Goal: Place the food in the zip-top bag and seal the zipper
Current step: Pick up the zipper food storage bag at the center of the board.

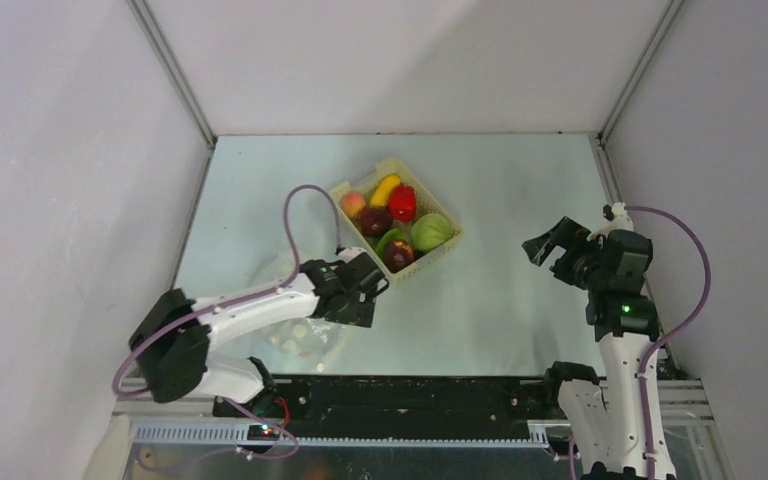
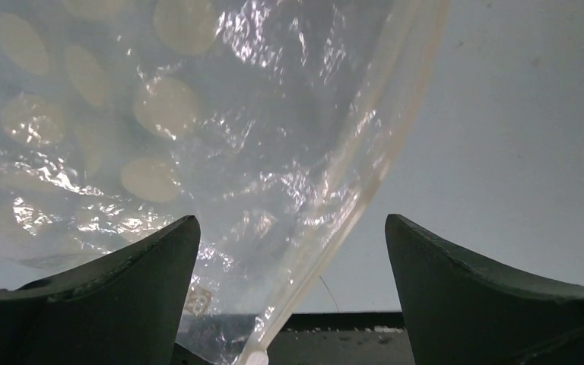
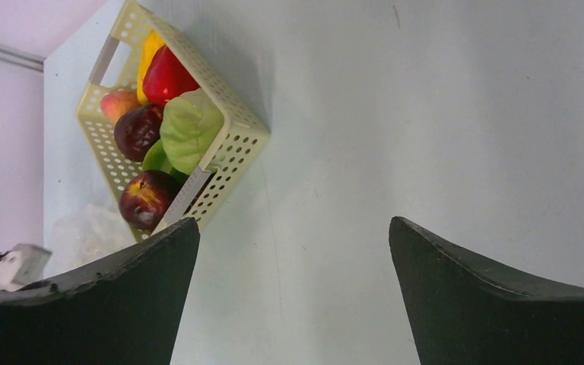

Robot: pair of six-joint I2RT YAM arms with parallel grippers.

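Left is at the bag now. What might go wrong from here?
The left gripper stands open astride the edge strip of the zip-top bag; closing may pinch both layers, keeping the mouth shut. The food sits packed tight in the basket, so the right gripper could jostle neighbours or drag the basket.

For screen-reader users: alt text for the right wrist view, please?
A pale yellow slotted basket sits upper left on the table, holding toy red pepper, banana, peach, two dark red apples and a pale green cabbage. The right end effector is open and empty at the bottom.
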